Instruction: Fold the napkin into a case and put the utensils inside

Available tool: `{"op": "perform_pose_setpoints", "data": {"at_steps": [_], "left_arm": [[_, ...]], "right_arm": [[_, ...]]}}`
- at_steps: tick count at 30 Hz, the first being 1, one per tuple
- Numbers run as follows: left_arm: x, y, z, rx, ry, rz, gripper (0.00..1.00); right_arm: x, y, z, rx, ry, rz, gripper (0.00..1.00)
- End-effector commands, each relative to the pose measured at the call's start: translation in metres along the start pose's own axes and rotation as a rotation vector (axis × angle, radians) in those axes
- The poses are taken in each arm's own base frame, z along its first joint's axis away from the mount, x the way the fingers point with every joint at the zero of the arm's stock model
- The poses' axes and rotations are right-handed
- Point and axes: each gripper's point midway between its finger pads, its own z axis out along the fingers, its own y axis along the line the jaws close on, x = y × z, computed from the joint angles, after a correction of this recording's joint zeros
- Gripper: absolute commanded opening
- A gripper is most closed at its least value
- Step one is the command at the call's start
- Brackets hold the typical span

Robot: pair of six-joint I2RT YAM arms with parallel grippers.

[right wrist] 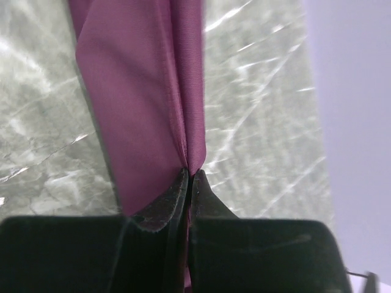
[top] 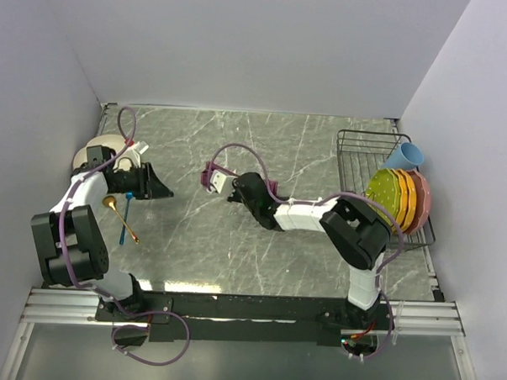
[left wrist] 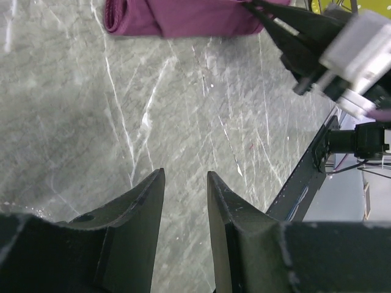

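The maroon napkin [top: 209,173] is folded into a narrow strip [left wrist: 183,18] lying on the marble table. My right gripper [top: 210,180] is shut on its edge near the middle, the cloth pinched between the fingertips [right wrist: 190,173]. The napkin [right wrist: 140,91] stretches out to both sides of those jaws. My left gripper [top: 163,188] hovers open over bare table at the left, nothing between its fingers [left wrist: 186,173]. It points toward the napkin, a good way short of it. The blue fork [top: 128,203] and gold spoon [top: 119,216] lie on the table just beside the left arm.
A cream plate [top: 100,145] sits at the far left, behind the left arm. A black wire rack [top: 364,153] at the right holds several coloured plates [top: 400,196] and a blue cup [top: 406,155]. White walls close in three sides of the table.
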Motion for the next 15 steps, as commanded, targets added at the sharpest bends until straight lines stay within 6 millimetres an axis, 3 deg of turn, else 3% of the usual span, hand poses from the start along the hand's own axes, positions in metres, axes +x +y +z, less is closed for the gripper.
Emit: {"op": "perform_pose_setpoints", "data": {"at_steps": [1,5,9,13,15], "left_arm": [[0.0,-0.008,-0.009,0.009,-0.022,0.051,0.4],[0.001,-0.012,-0.014,0.012,-0.031,0.062,0.4],[0.003,-0.013,-0.017,0.018,-0.028,0.063,0.4],[0.001,-0.018,-0.023,0.015,-0.043,0.085,0.4],[0.002,-0.02,-0.026,0.012,-0.047,0.092,0.41]], "right_arm": [[-0.043,-0.049,-0.029,0.237,-0.151,0.018,0.0],[-0.048,-0.038,-0.036,0.264,-0.178,0.0,0.0],[-0.051,-0.012,-0.041,0.249,-0.198,-0.037,0.0],[-0.039,0.018,-0.05,0.229,-0.199,-0.103,0.0],[-0.038,0.023,-0.054,0.235,-0.205,-0.115,0.0]]}}
